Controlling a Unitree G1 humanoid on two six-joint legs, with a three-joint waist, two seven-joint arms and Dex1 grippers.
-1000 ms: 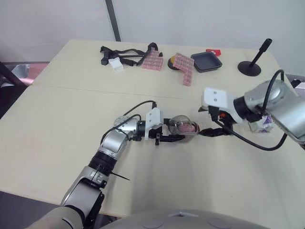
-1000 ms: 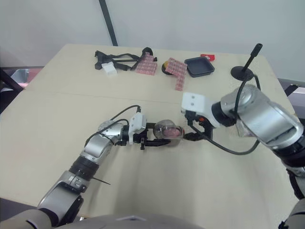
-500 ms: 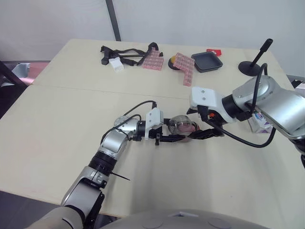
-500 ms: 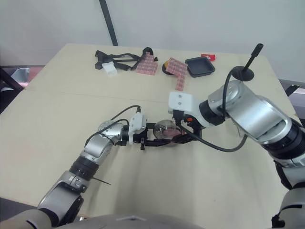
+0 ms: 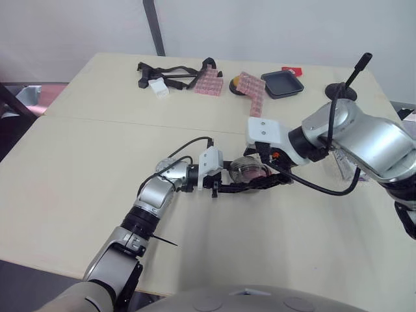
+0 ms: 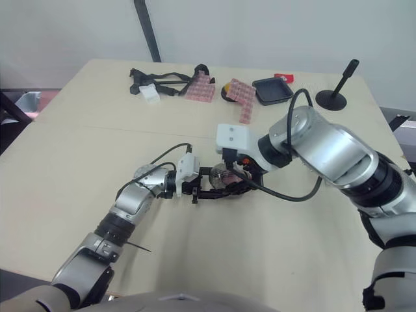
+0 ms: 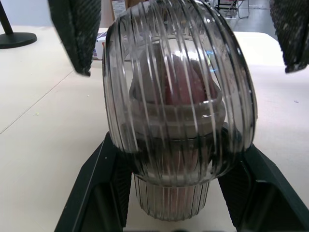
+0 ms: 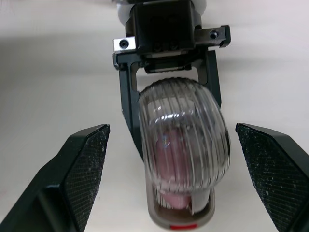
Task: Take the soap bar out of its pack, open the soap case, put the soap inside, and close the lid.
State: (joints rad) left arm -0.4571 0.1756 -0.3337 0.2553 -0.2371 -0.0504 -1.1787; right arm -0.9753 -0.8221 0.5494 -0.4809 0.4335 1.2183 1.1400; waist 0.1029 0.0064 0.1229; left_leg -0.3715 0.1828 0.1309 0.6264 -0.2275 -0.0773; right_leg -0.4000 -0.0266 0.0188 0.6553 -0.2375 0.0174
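The soap case (image 5: pixel 249 171) sits between the left gripper's (image 5: pixel 237 186) jaws, which are closed on its lower part. One black finger (image 7: pixel 99 193) is pressed against each side of the base. The case is clear and ribbed, and its domed lid rises above those fingers. The pink soap (image 7: pixel 186 89) shows through the lid, so it is already inside the case. I cannot tell whether the lid is pressed fully shut on the base. The right gripper (image 8: pixel 171 127) faces the left one from the far end of the case, and its jaws are spread wide. One textured finger (image 8: pixel 82 169) stands clear of the case on each side, with the dome in the gap between them. Neither finger touches the case. The case rests low over the pale table (image 5: pixel 78 169), at about the height of both pairs of jaws. Well beyond the jaws, along the far edge of the table, lie a tangle of black straps (image 5: pixel 172 71) and some pink blocks (image 5: pixel 250 91). A black tray (image 5: pixel 281 84) and a black stand (image 5: pixel 356 68) are there too, all well apart from the case.
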